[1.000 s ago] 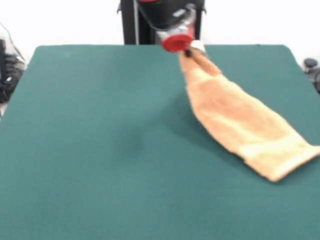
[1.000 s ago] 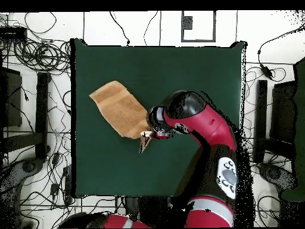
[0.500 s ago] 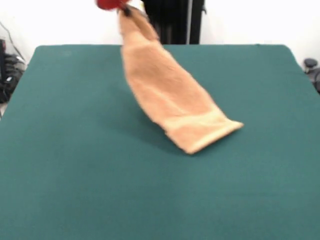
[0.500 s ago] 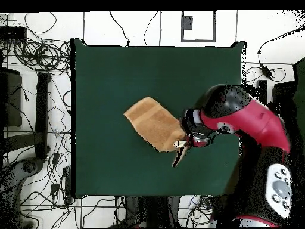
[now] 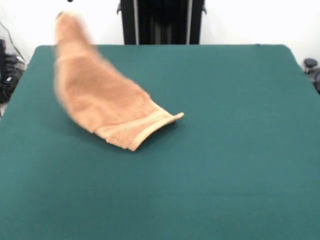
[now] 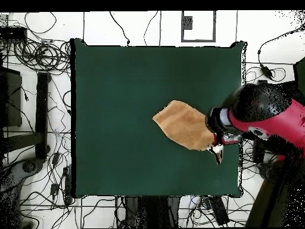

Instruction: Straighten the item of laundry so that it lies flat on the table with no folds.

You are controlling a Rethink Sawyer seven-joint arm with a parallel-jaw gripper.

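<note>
Over table (image 5: 240,150) — towel (image 5: 102,102) falls free.

Red arm (image 6: 275,116) with rounded black joint housing, red collar near the wrist

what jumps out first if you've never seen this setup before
The orange-tan towel grabs the eye: it falls with a raised corner at the front view's upper left, its lower banded edge trailing on the dark green table. In the overhead view the red and black arm looms at the table's right edge, its end effector at the towel's corner. Tangled cables cover the floor around the table.
</note>
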